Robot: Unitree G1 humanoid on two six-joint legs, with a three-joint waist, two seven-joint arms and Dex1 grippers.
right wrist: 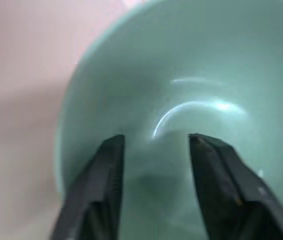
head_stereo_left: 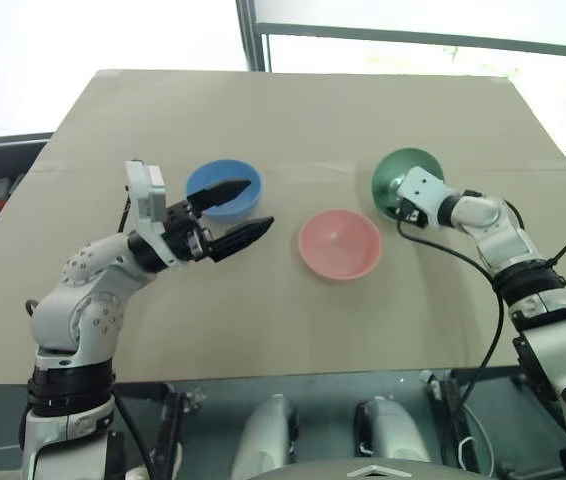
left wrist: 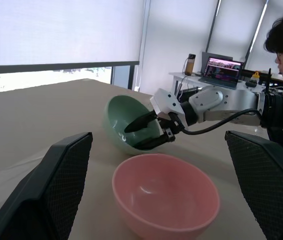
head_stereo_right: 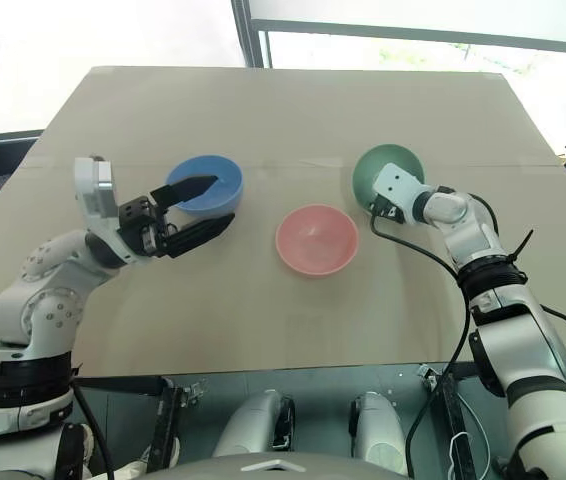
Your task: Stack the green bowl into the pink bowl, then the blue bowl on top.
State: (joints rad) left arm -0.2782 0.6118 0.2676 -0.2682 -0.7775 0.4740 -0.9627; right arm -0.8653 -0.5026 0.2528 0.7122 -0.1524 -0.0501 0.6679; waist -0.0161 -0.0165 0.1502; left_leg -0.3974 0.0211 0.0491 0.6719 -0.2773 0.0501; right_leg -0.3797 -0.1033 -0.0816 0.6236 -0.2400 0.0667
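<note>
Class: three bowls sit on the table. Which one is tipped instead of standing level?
The green bowl, tilted with its opening sideways at the right gripper; the pink bowl and blue bowl sit upright.

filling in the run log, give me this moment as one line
phase: grasping green bowl | right gripper: both fingers inside the tilted bowl | left gripper: open, empty, above table near blue bowl | pink bowl: empty

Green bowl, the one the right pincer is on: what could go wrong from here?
1. The small smooth mint-green bowl is tipped on its side, with the right pincer's fingers still apart inside it; the glossy wall could slip free during the lift.
2. The salmon-pink round bowl sits close beside it, so a low carry could knock it.
3. The open left pincer hovers by the light-blue round bowl and could nudge it.
</note>
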